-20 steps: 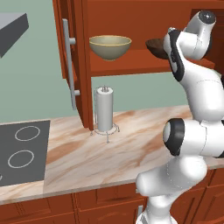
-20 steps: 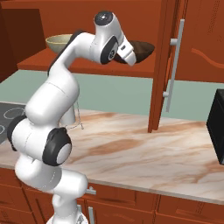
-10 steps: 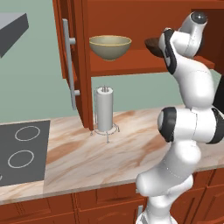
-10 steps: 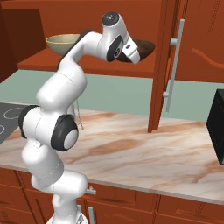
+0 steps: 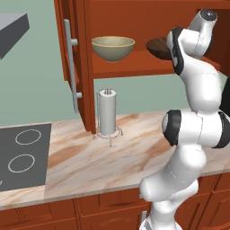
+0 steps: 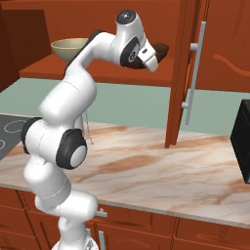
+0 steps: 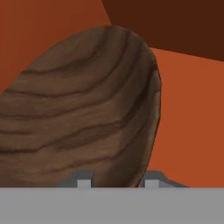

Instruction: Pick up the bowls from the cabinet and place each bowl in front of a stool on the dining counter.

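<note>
The red-brown wall cabinet (image 5: 130, 67) stands open, with two bowls on its shelf. The olive-tan bowl (image 5: 113, 48) with a pale rim sits at the left, also seen as the olive-tan bowl (image 6: 68, 47). At the right rests the dark brown wood-grain bowl (image 5: 157, 46) (image 6: 160, 49). My gripper (image 6: 152, 59) is up at the shelf against this bowl. In the hand view the brown bowl (image 7: 87, 109) looms close, and my gripper (image 7: 116, 180) has its two fingertips narrowed astride the bowl's near edge. The stool and dining counter are out of view.
The cabinet's left door (image 5: 67, 49) with a long silver handle hangs open, and the right door (image 6: 195, 73) too. Below lies a marble counter (image 5: 112, 157) with a paper-towel holder (image 5: 107, 112), a black cooktop (image 5: 20, 155) and a black appliance (image 6: 242, 141).
The arm has straightened and pushed the hand further in at the brown bowl. The fingers have drawn together from wide open onto the bowl's edge. The olive-tan bowl sits where it was, but the brown bowl has tilted and shifted a little.
</note>
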### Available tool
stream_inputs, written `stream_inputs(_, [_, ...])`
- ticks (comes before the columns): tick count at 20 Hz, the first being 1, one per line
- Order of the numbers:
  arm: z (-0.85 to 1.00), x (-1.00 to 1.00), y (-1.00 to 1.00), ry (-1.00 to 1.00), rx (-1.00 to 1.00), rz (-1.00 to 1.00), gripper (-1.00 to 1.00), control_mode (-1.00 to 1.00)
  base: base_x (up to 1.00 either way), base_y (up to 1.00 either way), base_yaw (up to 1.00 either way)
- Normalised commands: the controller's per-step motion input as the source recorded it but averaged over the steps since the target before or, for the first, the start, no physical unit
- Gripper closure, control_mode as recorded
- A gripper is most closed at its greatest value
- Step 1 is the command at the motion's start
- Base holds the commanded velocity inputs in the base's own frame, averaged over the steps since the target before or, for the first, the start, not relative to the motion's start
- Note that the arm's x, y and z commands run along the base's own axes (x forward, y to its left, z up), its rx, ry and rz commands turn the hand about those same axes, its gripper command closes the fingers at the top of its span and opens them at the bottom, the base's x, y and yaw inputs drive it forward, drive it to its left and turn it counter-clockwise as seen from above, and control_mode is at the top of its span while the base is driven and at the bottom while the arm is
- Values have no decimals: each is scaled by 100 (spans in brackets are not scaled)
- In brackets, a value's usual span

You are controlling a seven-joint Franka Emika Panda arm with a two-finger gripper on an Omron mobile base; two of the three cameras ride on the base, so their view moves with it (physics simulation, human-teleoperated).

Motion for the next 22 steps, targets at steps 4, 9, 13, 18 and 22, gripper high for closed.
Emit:
stream_inputs(4, [-56, -99, 33, 0, 0, 1, 100, -100, 0, 0, 0])
stream_inputs(9, [-49, -100, 61, 0, 0, 6, 100, -100, 0, 0, 0])
stream_inputs(13, [-15, -100, 29, 0, 0, 5, 100, -100, 0, 0, 0])
stream_inputs(18, [0, -100, 4, -8, 0, 5, 100, -100, 0, 0, 0])
stream_inputs(22, [3, -100, 0, -17, 0, 1, 100, -100, 0, 0, 0])
